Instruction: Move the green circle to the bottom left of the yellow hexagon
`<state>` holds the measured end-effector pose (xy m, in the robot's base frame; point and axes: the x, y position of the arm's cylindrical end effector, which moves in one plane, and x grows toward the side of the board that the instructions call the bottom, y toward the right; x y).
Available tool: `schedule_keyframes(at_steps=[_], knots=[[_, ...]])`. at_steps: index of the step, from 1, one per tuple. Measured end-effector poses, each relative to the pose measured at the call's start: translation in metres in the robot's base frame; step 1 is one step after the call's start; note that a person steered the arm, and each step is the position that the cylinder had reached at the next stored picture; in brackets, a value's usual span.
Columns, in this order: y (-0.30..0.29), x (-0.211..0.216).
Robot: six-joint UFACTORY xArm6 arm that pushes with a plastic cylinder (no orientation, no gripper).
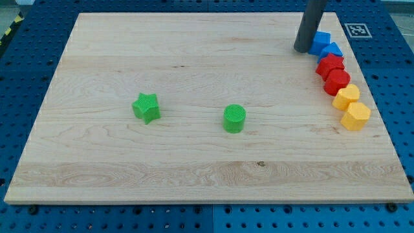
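Green circle point(235, 118): ribbed cylinder | wood-grain board point(194, 58) | my tip point(302, 49) far

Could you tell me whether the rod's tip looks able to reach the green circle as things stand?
Probably yes: my tip sits at the view's top right beside the blue blocks, and bare board lies between it and the green circle.

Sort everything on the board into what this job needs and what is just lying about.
Needed:
green circle block
yellow hexagon block, at the view's right edge
my tip, beside the blue blocks, far from the circle

Lying about:
green star block
second yellow block
two red blocks
two blue blocks
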<state>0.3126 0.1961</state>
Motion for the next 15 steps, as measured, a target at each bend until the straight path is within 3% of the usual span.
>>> schedule_keyframes(at_steps=[2,5,7,10,15], knots=[[-0.012,-0.008],[-0.115,-0.009],[-0.121,-0.006],[-0.121,0.039],[-0.147,0.046]])
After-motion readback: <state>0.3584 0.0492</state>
